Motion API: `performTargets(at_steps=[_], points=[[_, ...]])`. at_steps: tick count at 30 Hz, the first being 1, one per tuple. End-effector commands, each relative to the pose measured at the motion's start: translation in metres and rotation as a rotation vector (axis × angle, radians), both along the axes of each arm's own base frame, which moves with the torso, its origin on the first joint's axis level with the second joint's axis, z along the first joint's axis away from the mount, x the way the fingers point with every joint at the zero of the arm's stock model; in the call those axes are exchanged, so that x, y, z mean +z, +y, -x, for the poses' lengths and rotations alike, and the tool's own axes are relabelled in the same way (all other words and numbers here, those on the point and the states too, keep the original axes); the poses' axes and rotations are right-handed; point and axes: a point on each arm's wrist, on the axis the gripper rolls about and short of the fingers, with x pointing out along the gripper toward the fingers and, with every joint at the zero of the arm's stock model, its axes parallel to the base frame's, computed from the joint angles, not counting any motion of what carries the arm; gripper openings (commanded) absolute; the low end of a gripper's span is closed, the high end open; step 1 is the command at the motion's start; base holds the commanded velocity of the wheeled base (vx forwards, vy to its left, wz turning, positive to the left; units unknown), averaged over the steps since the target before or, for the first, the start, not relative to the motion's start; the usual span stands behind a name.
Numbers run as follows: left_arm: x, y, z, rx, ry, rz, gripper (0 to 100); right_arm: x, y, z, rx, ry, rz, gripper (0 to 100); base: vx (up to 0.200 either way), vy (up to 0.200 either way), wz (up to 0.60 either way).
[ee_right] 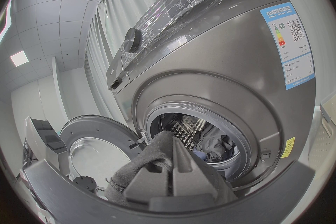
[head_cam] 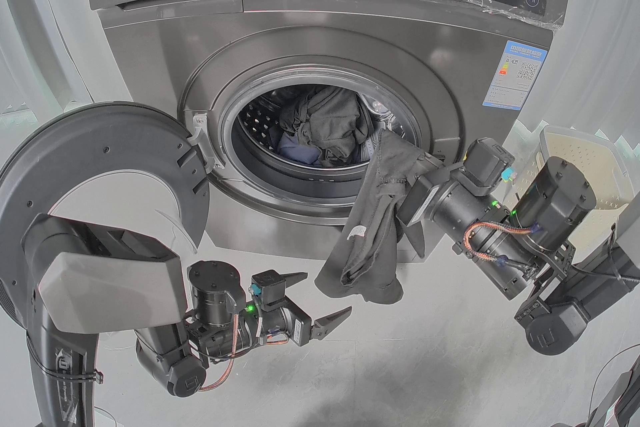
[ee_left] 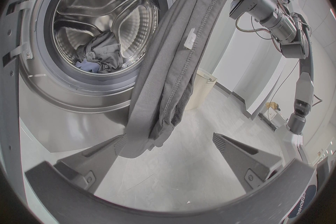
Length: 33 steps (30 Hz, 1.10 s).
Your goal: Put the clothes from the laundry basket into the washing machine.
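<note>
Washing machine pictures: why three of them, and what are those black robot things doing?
It's a robot with two arms doing laundry. One picture comes from a camera on its head, two from cameras on its wrists. The right gripper has its fingers shut on a dark grey cloth garment, hanging at the mouth of the grey metal washing machine, whose round door stands open. In the drum lie dark crumpled clothes. The left gripper is open and empty, near the garment's lower end. The cream plastic laundry basket stands on the robot's right.

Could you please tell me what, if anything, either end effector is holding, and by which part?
The right end effector is shut on the dark garment, gripping its upper end; the rest hangs down. The left end effector holds nothing.
</note>
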Motion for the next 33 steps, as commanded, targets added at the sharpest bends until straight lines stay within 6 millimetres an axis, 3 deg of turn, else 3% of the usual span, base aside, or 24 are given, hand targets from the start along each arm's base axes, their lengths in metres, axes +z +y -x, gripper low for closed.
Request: performTargets(at_steps=[1,13,14,21,26,31,33], points=[[-0.006,-0.005,-0.003,-0.006,0.001,-0.002,100,-0.001,0.000,0.000,-0.001,0.000,0.000,0,0.000,0.000,0.00],[-0.014,-0.011,-0.021,0.016,-0.024,0.014,100,-0.001,0.002,0.001,0.008,0.001,-0.001,0,0.000,0.000,0.00],[-0.014,-0.012,-0.022,0.016,-0.023,0.017,0,-0.001,0.002,0.001,0.008,0.001,-0.001,0,0.000,0.000,0.00],[-0.017,-0.022,-0.043,0.100,-0.076,0.049,0,-0.001,0.003,0.002,0.010,0.001,-0.001,0,0.000,0.000,0.00],[-0.010,-0.022,-0.046,0.124,-0.097,0.061,0,-0.001,0.002,0.002,0.008,0.002,0.000,0,0.000,0.000,0.00],[0.013,-0.009,-0.039,0.143,-0.119,0.076,0,-0.001,0.001,0.001,0.004,0.005,0.002,0,0.000,0.000,0.00],[0.039,0.002,-0.029,0.154,-0.153,0.100,0,-0.002,-0.001,-0.001,-0.007,0.010,0.006,0,0.000,0.000,0.00]])
